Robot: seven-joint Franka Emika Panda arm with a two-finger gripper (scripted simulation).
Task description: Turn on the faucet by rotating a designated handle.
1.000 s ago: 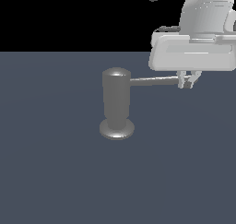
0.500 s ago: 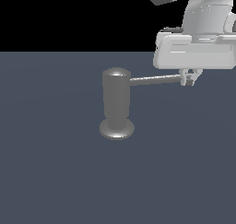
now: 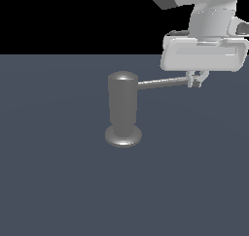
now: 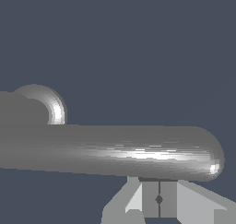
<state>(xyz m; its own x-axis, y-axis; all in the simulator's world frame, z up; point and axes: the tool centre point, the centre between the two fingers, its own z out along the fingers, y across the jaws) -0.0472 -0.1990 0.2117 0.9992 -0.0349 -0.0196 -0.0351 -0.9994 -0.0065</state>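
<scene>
The faucet (image 3: 122, 109) is a glossy dark grey upright cylinder on a flared round base, standing mid-scene in the exterior view. Its handle (image 3: 163, 82), a thin straight rod, sticks out from the top toward the exterior view's right, tilted slightly upward in the picture. My gripper (image 3: 196, 79) hangs at the rod's free tip, its fingers shut together and pressed against the tip's side, not around it. In the wrist view the handle (image 4: 115, 151) fills the width, with the shut fingers (image 4: 151, 199) just behind it and the faucet (image 4: 46, 105) beyond.
A flat dark blue-grey floor (image 3: 58, 181) runs all around the faucet. The white gripper body (image 3: 204, 55) and the arm loom above the handle's tip at the exterior view's upper right.
The gripper has shifted a little farther back and up in the exterior view, and the handle's free end has swung with it. The faucet body has stayed put.
</scene>
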